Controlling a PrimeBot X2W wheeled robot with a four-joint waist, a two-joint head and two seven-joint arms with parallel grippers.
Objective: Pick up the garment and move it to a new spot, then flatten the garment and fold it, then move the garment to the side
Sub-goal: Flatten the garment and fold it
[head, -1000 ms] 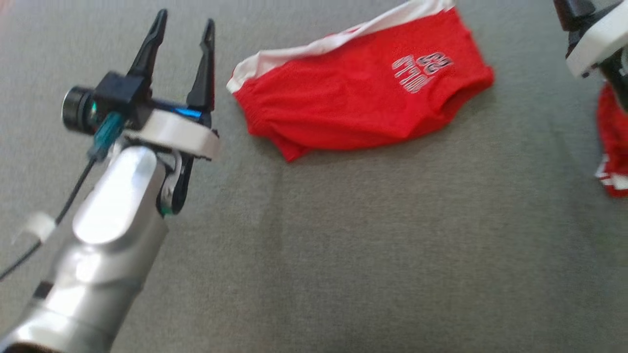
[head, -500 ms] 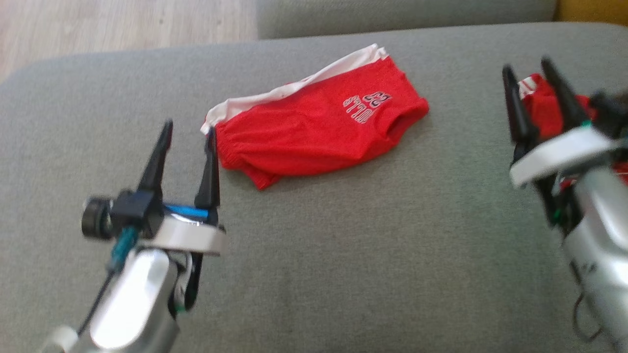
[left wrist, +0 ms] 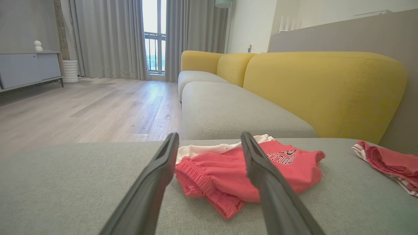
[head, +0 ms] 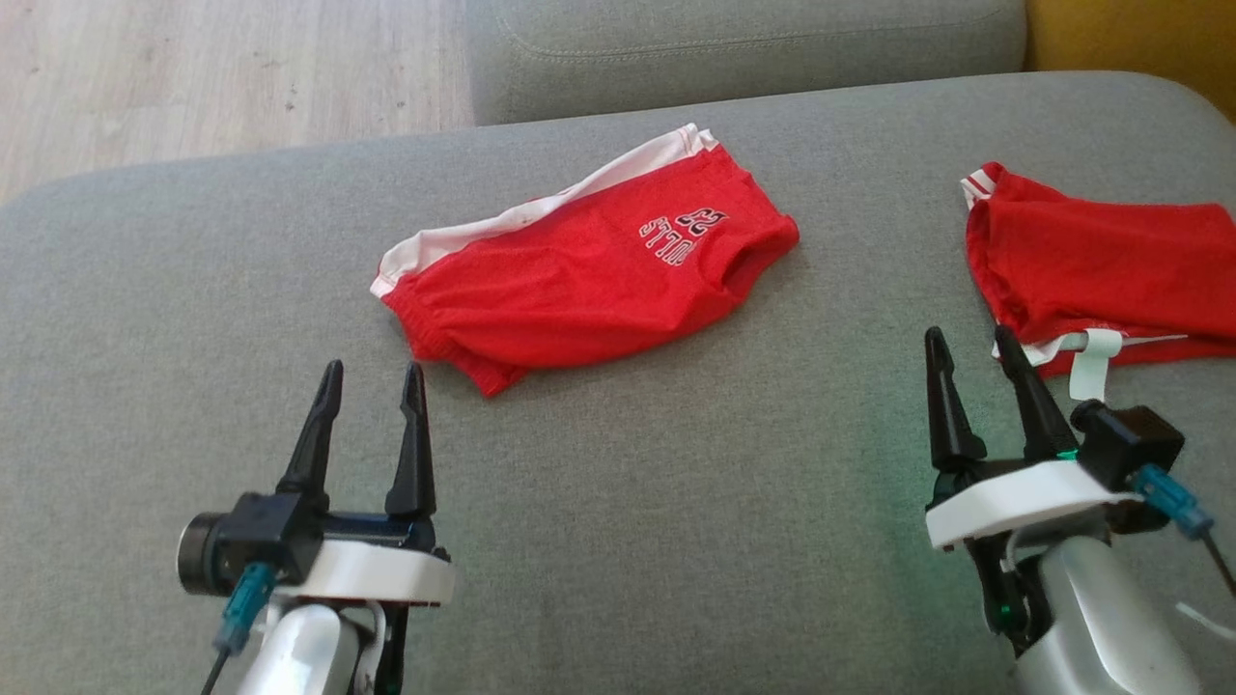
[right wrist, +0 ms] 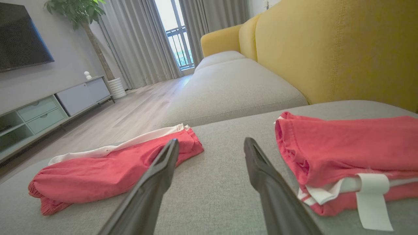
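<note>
Okay, left fingers [head: 314,434] and right fingers [head: 946,410] both spread open, empty, over grey sofa cushion [head: 676,502], red garment [head: 589,280] lying folded mid-cushion ahead of left, second red garment [head: 1101,270] near right.

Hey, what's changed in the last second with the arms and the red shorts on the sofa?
The head camera shifted, so the whole view moved. Against the red shorts, the left gripper has drawn back toward the robot; the right gripper has backed off the second red garment. Both stayed open, empty; both garments lie unmoved on the grey cushion.
</note>
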